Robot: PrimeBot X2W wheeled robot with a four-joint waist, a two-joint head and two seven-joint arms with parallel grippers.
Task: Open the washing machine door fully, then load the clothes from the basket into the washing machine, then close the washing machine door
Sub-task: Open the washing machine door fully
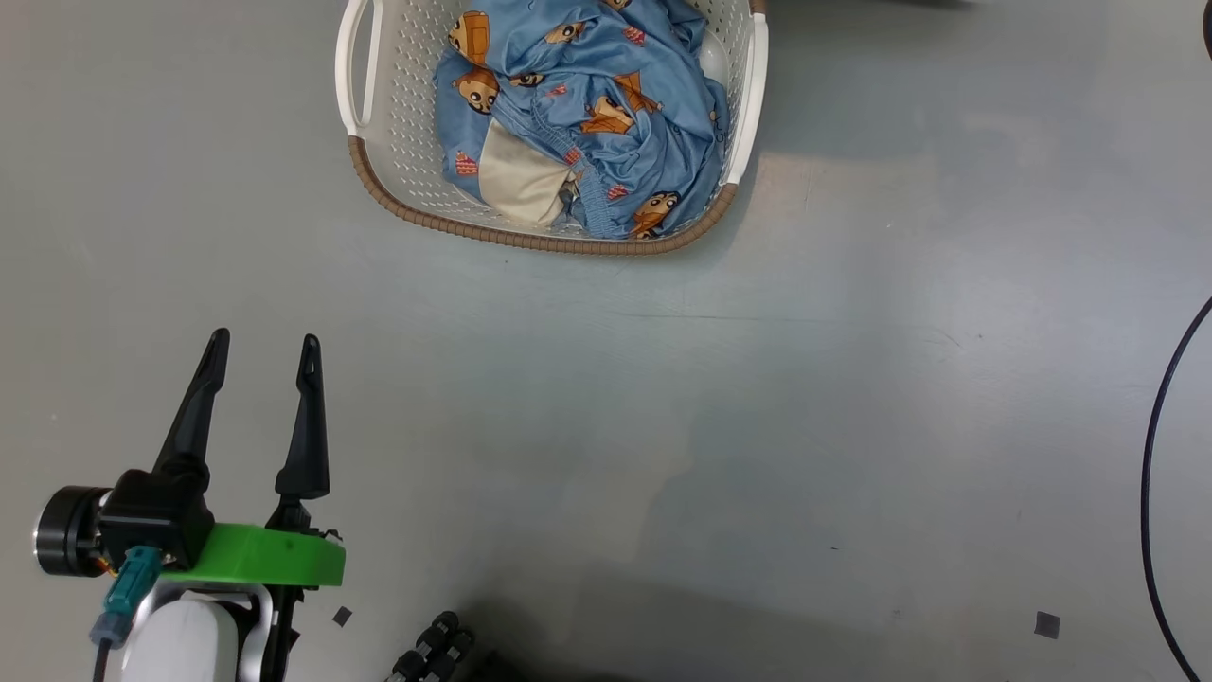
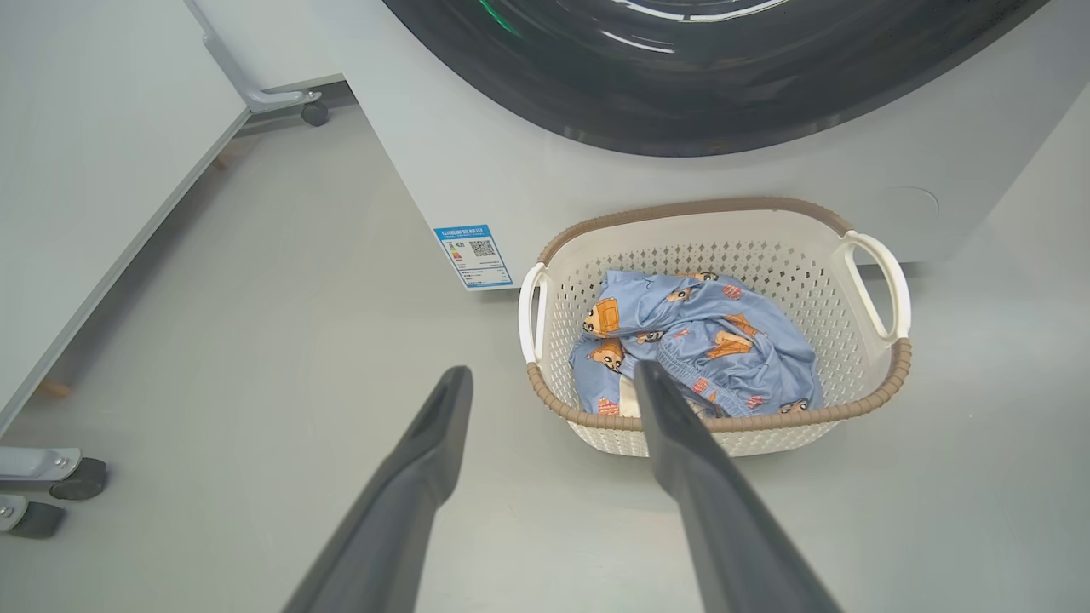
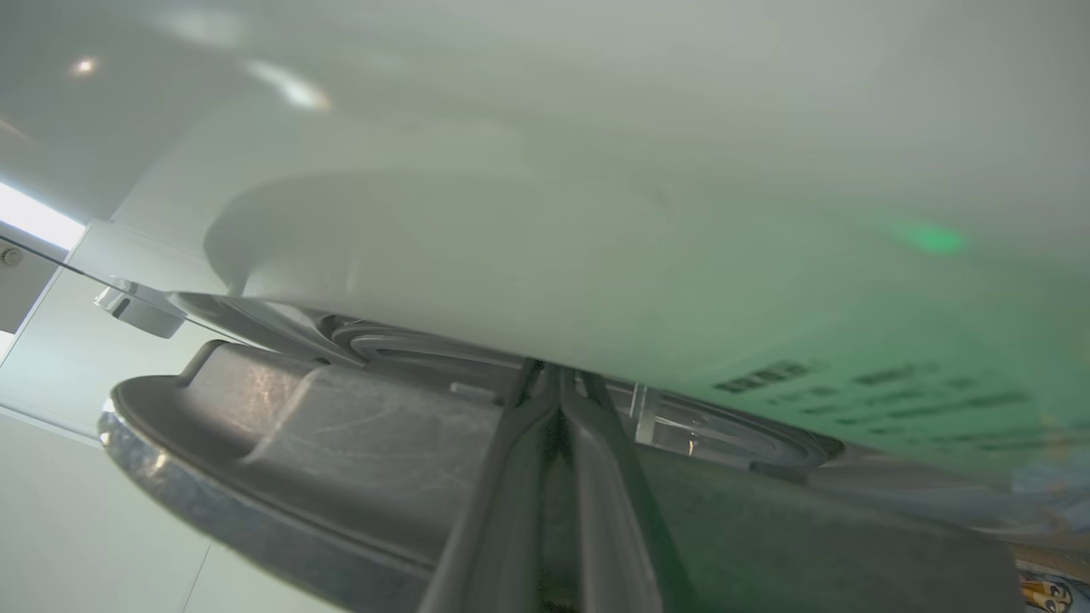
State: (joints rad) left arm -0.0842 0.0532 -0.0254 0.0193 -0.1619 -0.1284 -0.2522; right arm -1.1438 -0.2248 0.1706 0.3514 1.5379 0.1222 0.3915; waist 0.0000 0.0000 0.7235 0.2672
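Head view, looking down: the basket sits at the top centre of the frame on a smooth grey floor, with the clothes heaped inside it, blue cloth printed with orange-brown bears and a cream patch showing; the left gripper is at the lower left, its two dark fingers spread wide and holding nothing, well apart from the basket; a thin black cable curves down the right edge, and a small dark square lies on the floor at lower right. Left wrist view: a blue label with a QR code is stuck low on the white front of the washing machine, left of centre, its print too small to read; the glossy black rim of the washing machine door fills the top centre; the basket stands just before the machine, at centre right; the parted tips of the left gripper reach up from the bottom edge; a pale panel on castors occupies the upper left. Right wrist view: the right gripper has its fingers pressed together with nothing seen between them, tips at the seam where a white surface meets a grey ring with a shiny edge; blurred dark print at centre right cannot be read.
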